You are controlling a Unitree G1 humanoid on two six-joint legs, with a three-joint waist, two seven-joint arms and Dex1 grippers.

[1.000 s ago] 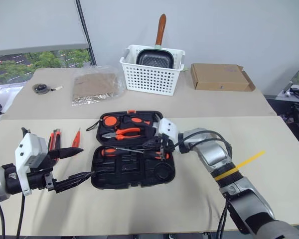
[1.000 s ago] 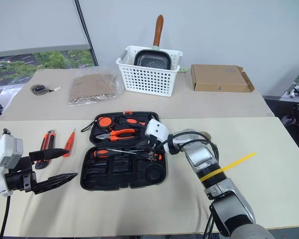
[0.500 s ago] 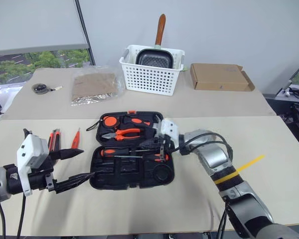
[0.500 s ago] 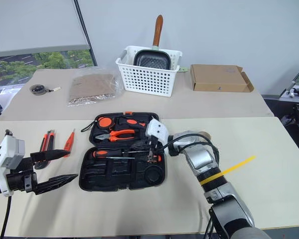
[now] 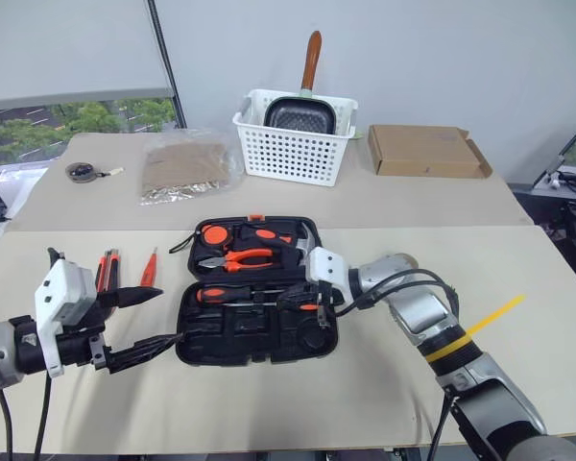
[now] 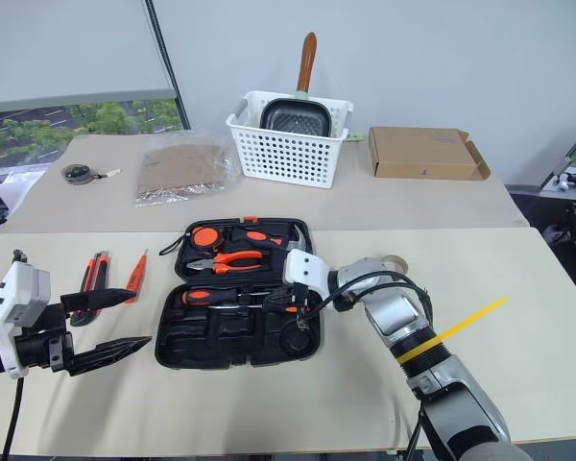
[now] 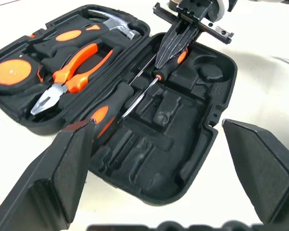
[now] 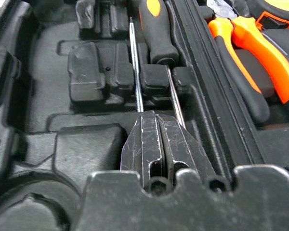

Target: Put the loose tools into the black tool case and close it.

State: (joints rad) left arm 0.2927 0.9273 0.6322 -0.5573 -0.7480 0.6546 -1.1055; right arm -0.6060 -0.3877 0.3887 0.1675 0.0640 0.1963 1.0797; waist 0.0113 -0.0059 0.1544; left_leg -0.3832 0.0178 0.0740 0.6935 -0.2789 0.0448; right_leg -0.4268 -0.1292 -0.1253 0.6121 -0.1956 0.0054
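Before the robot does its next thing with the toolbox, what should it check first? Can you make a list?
1. Black tool case open and flat on the table: ok.
2. Two long screwdrivers lying in the case's front half: ok, though whether they are fully pressed into their recesses: cannot tell.
3. Right gripper shut, right over the screwdrivers; holding nothing: cannot tell.
4. Left gripper open and empty, ready to pick: ok.
5. Utility knife and small orange screwdriver in the case: not ok, both lie on the table left of it.
6. Ready to close the lid: not ok, tools are left outside.
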